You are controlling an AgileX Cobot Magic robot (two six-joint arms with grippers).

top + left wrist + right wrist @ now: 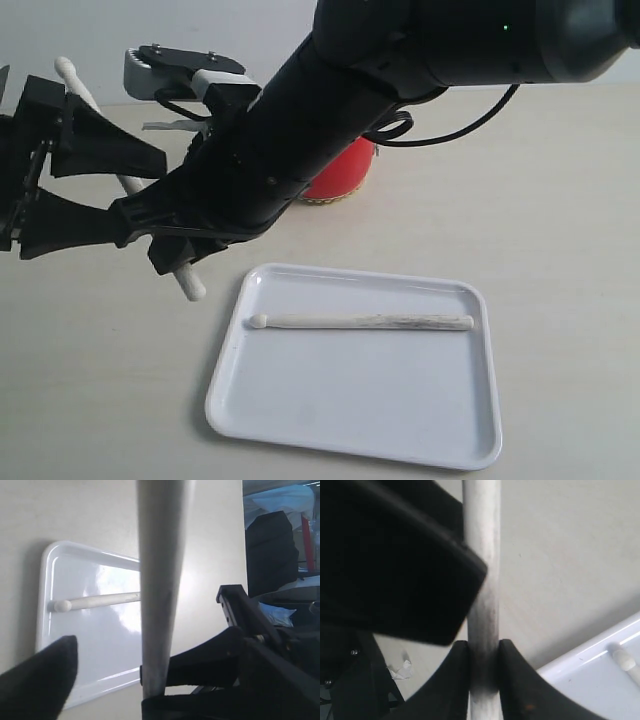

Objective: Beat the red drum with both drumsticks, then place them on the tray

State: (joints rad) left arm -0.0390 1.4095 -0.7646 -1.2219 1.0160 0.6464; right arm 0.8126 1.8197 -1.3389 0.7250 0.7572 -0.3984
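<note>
holding the slanted drumstick [188, 282] tight in the right gripper [484, 665], between the wide-open fingers of the left gripper [138, 188], lower end just beside the tray [350, 400].

No writing, number, brand mark, label or sign can be read on anything in any of the three views.

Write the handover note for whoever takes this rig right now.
Left end effector: open, jaws spread either side of the held drumstick.
Right end effector: shut on it, reaching across, short of the tray.
Other drumstick lies in the tray; red drum stands behind the right arm.
Done: one stick trayed. Left: set the held drumstick in the tray.
</note>
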